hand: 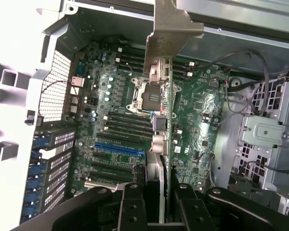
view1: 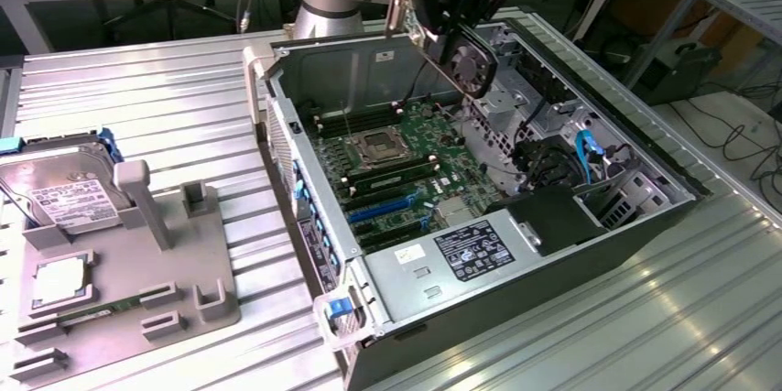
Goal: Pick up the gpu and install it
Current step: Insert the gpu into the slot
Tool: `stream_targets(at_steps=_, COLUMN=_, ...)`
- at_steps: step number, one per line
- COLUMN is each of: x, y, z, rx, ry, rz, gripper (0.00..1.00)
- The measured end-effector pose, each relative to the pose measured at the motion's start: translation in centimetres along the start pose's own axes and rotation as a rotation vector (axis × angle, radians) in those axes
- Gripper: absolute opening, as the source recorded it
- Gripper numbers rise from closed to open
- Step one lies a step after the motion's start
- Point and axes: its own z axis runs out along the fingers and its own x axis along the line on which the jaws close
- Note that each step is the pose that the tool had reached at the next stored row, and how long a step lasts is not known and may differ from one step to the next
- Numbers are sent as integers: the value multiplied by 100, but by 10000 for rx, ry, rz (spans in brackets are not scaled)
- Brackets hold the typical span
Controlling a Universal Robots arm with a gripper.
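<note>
The ribbed worktop (view1: 146, 107) carries an open computer case (view1: 635, 226), its motherboard (view1: 404, 162) facing up. The gpu (hand: 167, 144) hangs edge-down above that board, not yet seated. The hand (hand: 156, 202) pinches the card's two faces. The card is probably light, stiff and fragile, so it is best gripped by the board edge, clear of the fan (view1: 472, 63).
</note>
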Motion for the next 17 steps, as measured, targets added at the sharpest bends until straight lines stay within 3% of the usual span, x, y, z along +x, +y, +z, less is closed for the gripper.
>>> stream_targets(at_steps=17, x=0, y=0, z=0, rx=-8, ry=42, rz=-964, gripper=28)
